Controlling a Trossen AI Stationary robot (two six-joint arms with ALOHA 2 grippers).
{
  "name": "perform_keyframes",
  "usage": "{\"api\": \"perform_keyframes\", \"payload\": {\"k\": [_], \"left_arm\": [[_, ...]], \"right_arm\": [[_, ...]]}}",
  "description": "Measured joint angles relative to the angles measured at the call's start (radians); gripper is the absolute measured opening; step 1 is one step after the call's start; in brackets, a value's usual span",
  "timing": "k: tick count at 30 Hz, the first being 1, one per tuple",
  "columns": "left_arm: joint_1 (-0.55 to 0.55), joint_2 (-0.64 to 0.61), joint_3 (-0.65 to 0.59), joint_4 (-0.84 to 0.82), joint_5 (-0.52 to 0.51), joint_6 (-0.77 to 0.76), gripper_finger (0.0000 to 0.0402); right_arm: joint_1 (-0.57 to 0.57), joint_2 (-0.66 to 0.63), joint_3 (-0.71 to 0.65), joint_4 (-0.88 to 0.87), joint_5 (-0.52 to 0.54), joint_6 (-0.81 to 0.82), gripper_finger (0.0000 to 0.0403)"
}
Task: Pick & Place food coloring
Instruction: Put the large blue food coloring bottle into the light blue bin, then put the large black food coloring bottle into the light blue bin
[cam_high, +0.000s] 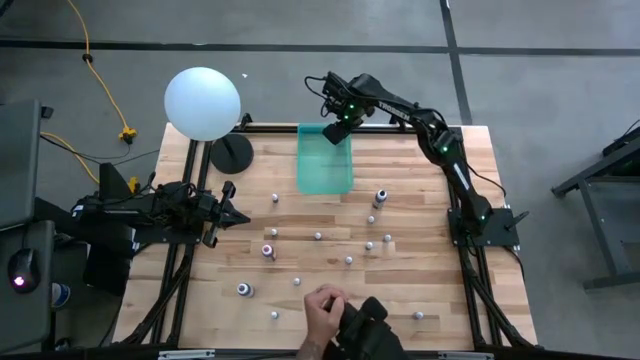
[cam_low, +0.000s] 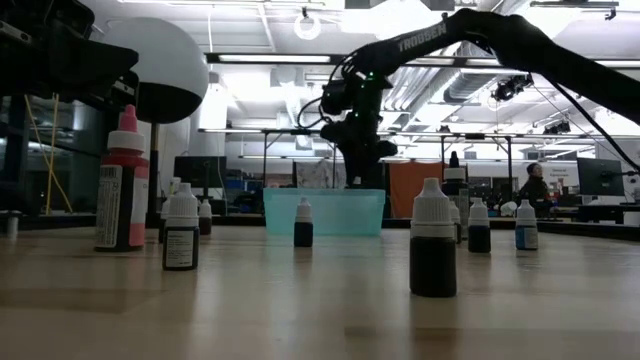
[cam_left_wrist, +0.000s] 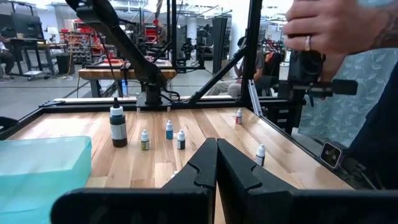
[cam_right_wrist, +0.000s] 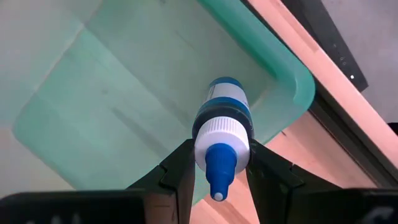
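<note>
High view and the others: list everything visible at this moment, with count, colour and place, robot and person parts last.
Bin: one, translucent green, far middle of the table.
Held bottle: one, blue tip, white cap, above the bin, clamped by the right gripper.
Loose food coloring bottles: about fifteen, mostly whitish dots, scattered over the table; exact count unclear.
Pink-capped bottle: one, at the left in the low view.
White ball: one, on a black stand at the far left corner.
Table: one, light wood.
Right gripper: over the bin's far edge.
Left gripper: shut, empty, waiting at the left edge.
Person's hand: one, at the near edge, on a dark device.
</note>
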Motion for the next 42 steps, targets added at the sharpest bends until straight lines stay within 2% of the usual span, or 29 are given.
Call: {"api": "perform_keyframes", "payload": {"k": [17, 22, 33, 37, 42], "left_arm": [[0.0, 0.0, 0.0, 0.0, -0.01, 0.0, 0.0001], [0.0, 0.0, 0.0, 0.0, -0.01, 0.0, 0.0001], [0.0, 0.0, 0.0, 0.0, -0.009, 0.0, 0.0001], [0.0, 0.0, 0.0, 0.0, -0.009, 0.0, 0.0001], [0.0, 0.0, 0.0, 0.0, -0.009, 0.0, 0.0001]], "right_arm": [[-0.033, 0.014, 0.0, 0.043, 0.03, -0.009, 0.0125], [-0.033, 0.014, 0.0, 0.045, 0.026, -0.023, 0.0144], [-0.033, 0.014, 0.0, 0.072, 0.043, -0.066, 0.0214], [-0.033, 0.014, 0.054, 0.041, 0.054, -0.097, 0.022], [-0.038, -0.053, 0.049, 0.016, 0.053, -0.13, 0.0221]]}}
